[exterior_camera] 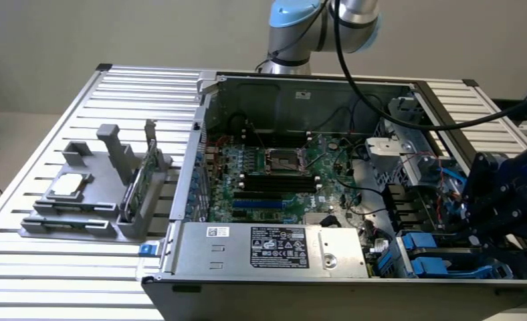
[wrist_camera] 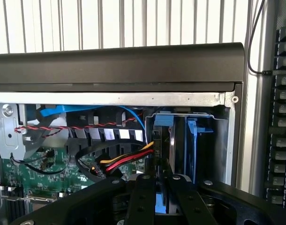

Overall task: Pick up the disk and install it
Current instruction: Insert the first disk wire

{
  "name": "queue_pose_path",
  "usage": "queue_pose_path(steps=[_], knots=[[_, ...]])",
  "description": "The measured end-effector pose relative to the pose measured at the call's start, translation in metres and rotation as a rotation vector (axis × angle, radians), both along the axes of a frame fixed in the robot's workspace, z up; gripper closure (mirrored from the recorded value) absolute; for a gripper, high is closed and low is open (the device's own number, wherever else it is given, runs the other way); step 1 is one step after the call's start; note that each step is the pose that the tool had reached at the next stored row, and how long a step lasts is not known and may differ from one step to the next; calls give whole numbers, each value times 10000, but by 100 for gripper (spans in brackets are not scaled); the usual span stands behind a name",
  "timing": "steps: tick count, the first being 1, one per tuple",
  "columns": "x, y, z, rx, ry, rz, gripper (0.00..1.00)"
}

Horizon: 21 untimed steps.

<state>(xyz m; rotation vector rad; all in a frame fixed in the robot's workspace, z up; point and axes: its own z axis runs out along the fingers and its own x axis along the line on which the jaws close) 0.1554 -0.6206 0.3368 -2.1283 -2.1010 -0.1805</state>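
Note:
In the wrist view my gripper (wrist_camera: 160, 177) reaches into the drive bay at the corner of the open computer case (wrist_camera: 119, 65). Its two black fingers (wrist_camera: 143, 187) stand close together, shut on the disk (wrist_camera: 164, 123), which I see edge-on. The disk is a thin dark slab with blue carrier rails, sitting upright in a bay slot. A second blue carrier (wrist_camera: 193, 140) stands in the slot beside it. In the exterior view the gripper (exterior_camera: 484, 231) hangs over the bay's blue carriers (exterior_camera: 421, 251) at the case's near corner on the exterior view's right.
Red, yellow and black cables (wrist_camera: 126, 161) run close beside the bay. The silver power supply (exterior_camera: 273, 247) and motherboard (exterior_camera: 273, 174) lie inside the case. On the slatted table a grey fixture (exterior_camera: 112, 221) holds a small silver chip (exterior_camera: 71, 187) and a green card (exterior_camera: 140, 190).

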Motion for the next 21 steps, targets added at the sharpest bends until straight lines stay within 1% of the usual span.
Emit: queue_pose_path(steps=[7,15,21], knots=[[10,1,0,-16,0,-1,84],[10,3,-11,-47,0,0,84],[19,14,-16,-49,1,-1,84]])
